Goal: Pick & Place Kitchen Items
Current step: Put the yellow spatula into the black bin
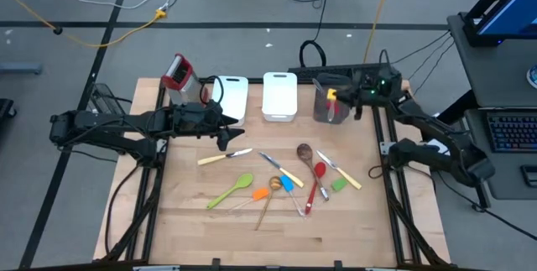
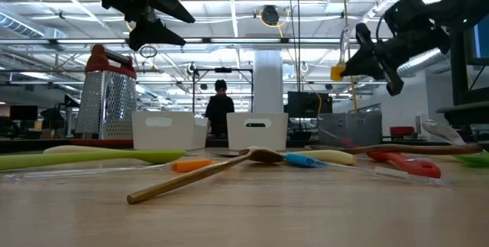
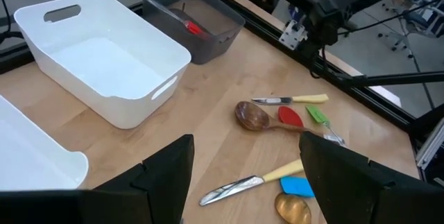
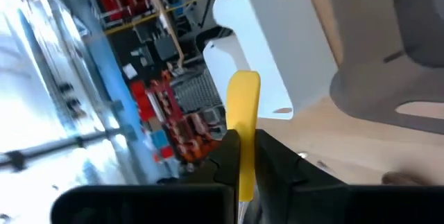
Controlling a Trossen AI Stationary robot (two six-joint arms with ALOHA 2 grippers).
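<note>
Right claw (image 4: 239,158) gripping yellow utensil (image 4: 242,113), over grey bin (image 1: 331,103)

Utensils (image 1: 285,179) before bins (image 1: 279,96)

No text, label, brand, number or sign can be read anywhere in these views. The white bins (image 1: 279,95), the grey bin (image 3: 198,17) and the grater (image 2: 106,94) show plain surfaces, the utensil handles carry no visible markings, and any signage in the room beyond the table is too blurred and small to make out.
</note>
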